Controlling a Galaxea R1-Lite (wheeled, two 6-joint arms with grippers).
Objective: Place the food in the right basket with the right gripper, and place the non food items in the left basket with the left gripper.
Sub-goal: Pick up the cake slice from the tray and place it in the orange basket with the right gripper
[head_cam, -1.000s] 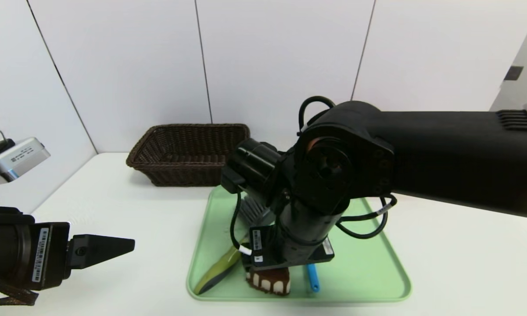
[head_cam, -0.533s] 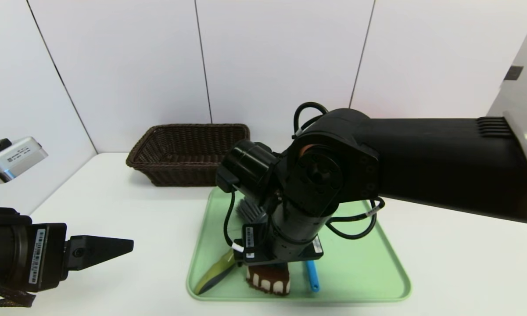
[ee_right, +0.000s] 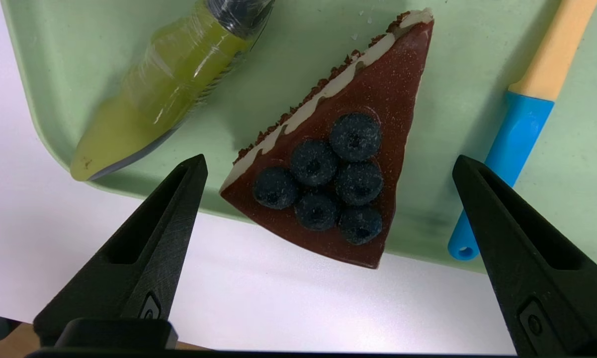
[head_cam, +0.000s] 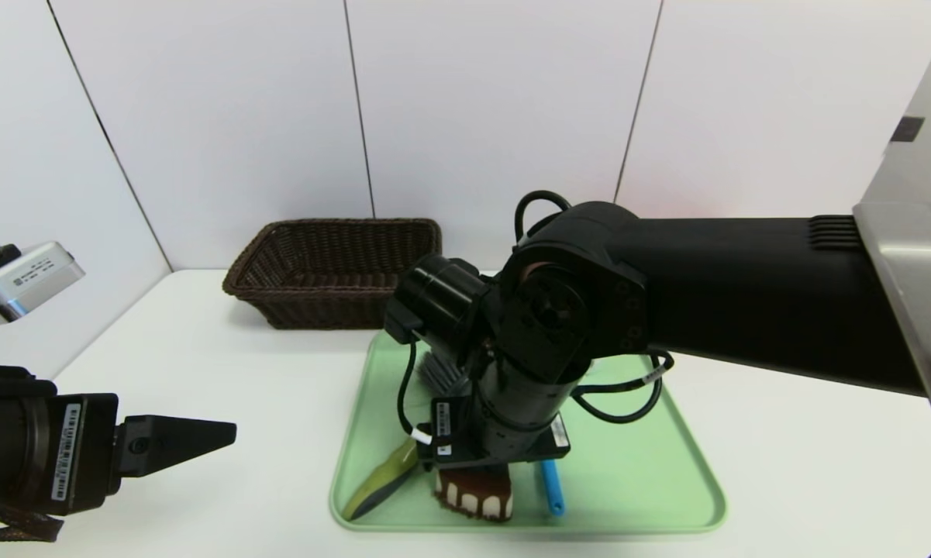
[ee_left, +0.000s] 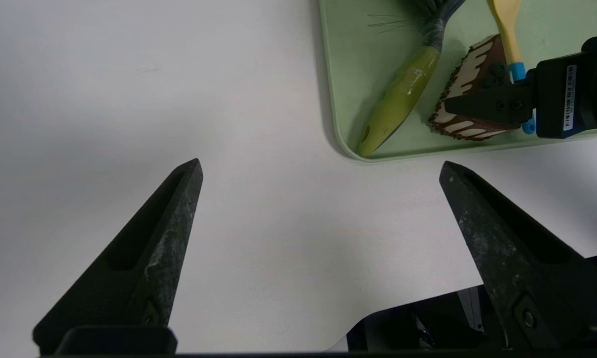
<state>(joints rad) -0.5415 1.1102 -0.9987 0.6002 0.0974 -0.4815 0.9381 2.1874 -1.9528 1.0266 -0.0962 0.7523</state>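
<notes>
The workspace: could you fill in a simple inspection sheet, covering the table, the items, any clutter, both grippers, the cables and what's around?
Surface: white table, green tray on it.
Job's things: cake wedge, brush and blue-handled spoon on the tray; dark brown basket behind.
Clutter: nothing seen.
Right gripper: fingers open above the cake, holding nothing.
Left gripper: fingers open over bare table, idle, left of the tray.
Cables: black loops on the right arm.
Surroundings: white panels behind the table.
</notes>
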